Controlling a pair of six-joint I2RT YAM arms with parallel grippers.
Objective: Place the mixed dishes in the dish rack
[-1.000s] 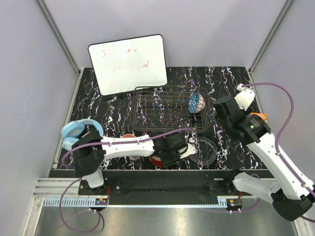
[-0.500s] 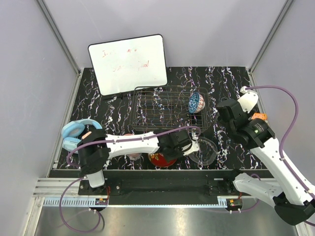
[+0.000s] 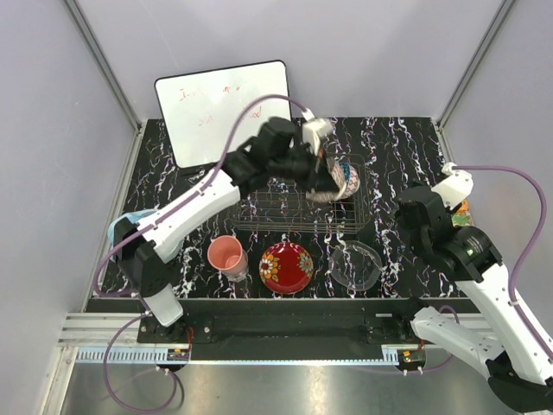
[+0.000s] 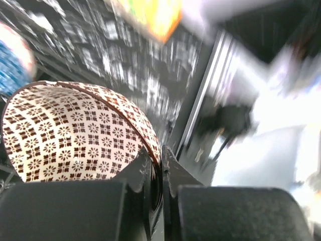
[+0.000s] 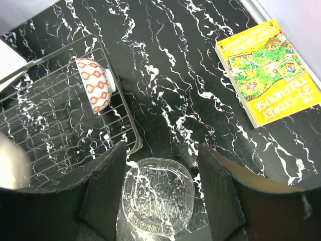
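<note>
The left wrist view is badly smeared: everything beyond the left pincer (image 4: 161,155) runs in streaks, and a patch to its right is blown out to white. Only the cream bowl with brown flower pattern (image 4: 75,135), pinched at its tips, is fairly sharp. The right wrist view is crisp and evenly lit. The clear glass bowl (image 5: 156,193), just beyond the right pincer (image 5: 161,153), catches small glints, and the pincer's dark fingers (image 5: 105,201) are soft. The overhead view is bright, with faint shadows.

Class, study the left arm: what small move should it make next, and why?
Probably lower the cream-gold patterned bowl into the dish rack, beside the blue patterned bowl. The left gripper pinches the bowl's rim, and the bowl hangs over the rack, not yet released.
</note>
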